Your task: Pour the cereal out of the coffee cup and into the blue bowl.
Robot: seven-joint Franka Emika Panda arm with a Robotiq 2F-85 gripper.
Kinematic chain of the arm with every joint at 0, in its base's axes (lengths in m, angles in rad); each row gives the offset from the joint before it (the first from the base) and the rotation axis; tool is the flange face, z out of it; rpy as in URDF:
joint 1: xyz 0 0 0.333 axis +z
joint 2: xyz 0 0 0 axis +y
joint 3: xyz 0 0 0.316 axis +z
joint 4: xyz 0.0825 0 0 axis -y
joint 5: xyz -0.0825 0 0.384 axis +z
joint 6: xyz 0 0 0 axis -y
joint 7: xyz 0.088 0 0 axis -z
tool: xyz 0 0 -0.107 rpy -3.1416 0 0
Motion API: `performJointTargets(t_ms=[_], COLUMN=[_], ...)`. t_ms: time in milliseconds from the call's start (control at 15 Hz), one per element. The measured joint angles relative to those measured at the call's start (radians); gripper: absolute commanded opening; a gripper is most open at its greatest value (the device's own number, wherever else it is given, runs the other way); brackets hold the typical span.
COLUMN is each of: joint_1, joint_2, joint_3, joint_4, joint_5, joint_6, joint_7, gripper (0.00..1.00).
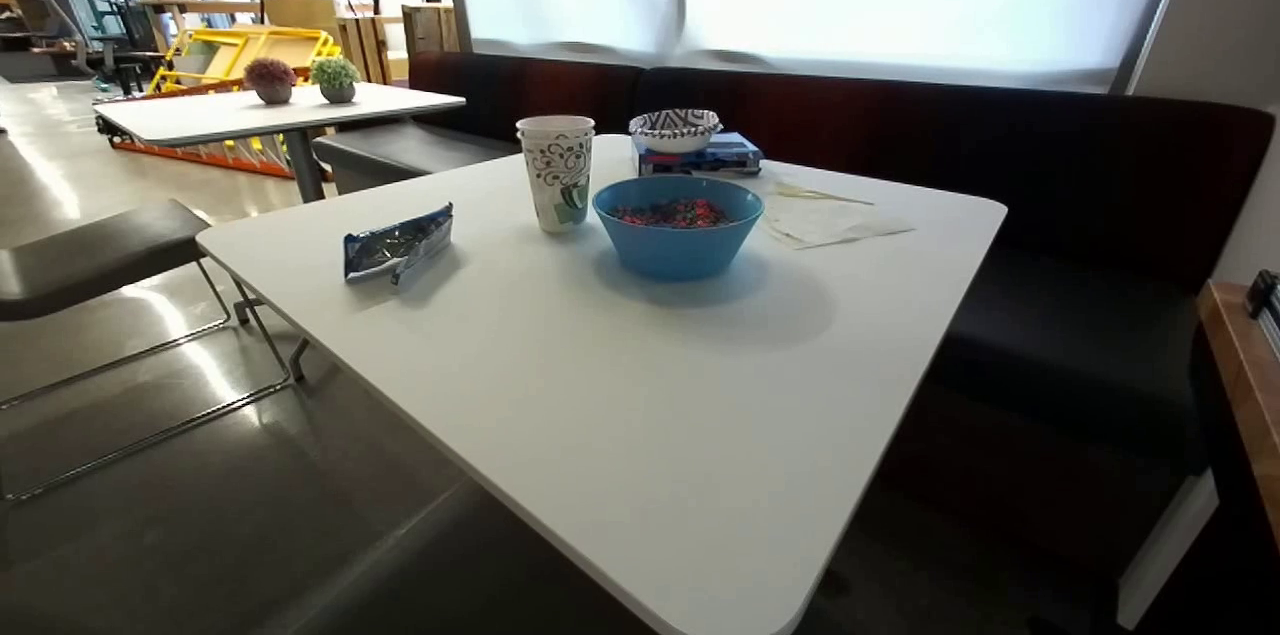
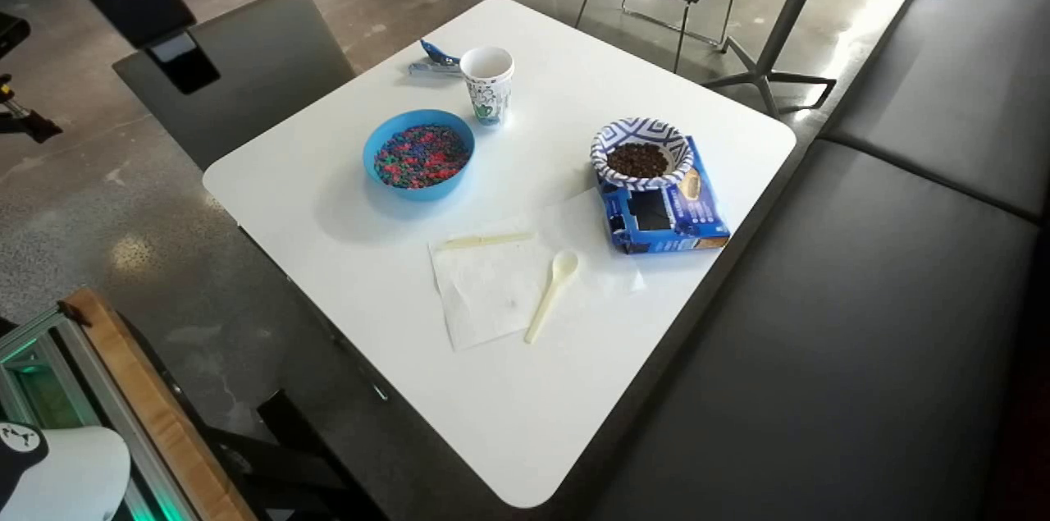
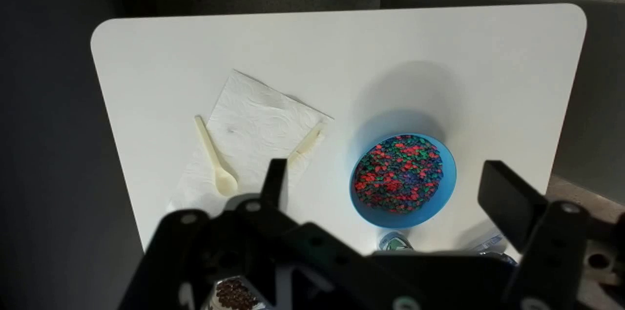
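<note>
The blue bowl stands on the white table in both exterior views [image 1: 680, 250] [image 2: 426, 193] and in the wrist view [image 3: 442, 195]. It holds a heap of red, green and dark blue cereal [image 1: 675, 213] [image 2: 422, 156] [image 3: 398, 173]. The coffee cup [image 1: 558, 177] [image 2: 490, 98] stands upright beside the bowl; its rim looks doubled, like stacked cups. No cereal shows inside its mouth. In the wrist view only the cup's lower part [image 3: 394, 241] shows; my gripper hides the rest. My gripper [image 3: 385, 163] is open and empty, above the table, with the bowl framed between its fingers.
A patterned bowl [image 2: 641, 131] with brown pieces sits on a blue box [image 2: 673, 238]. A napkin [image 2: 484, 299], a pale spoon [image 2: 551, 295] and a pale knife [image 2: 486, 240] lie on the table. A crumpled blue wrapper [image 1: 398, 243] lies near the cup. A dark bench [image 2: 820, 373] borders the table.
</note>
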Motion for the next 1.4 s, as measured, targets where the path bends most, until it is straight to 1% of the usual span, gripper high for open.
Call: performJointTargets(t_ms=[267,467,667,800,1067,1400], joint_1=[0.008,0.026,0.052,0.072,0.100,0.110], joint_2=[0.007,0.040,0.099,0.150,0.266,0.413], joint_3=[0.005,0.027,0.059,0.079,0.111,0.130], joint_4=[-0.005,-0.022,-0.055,-0.077,-0.112,-0.131], joint_5=[0.007,0.015,0.019,0.026,0.042,0.042], joint_6=[0.034,0.097,0.189,0.261,0.443,0.675], joint_7=[-0.003,-0.003,-0.003,-0.003,-0.001,-0.002], gripper=[1.00,1.00,1.00,1.00,1.00,1.00])
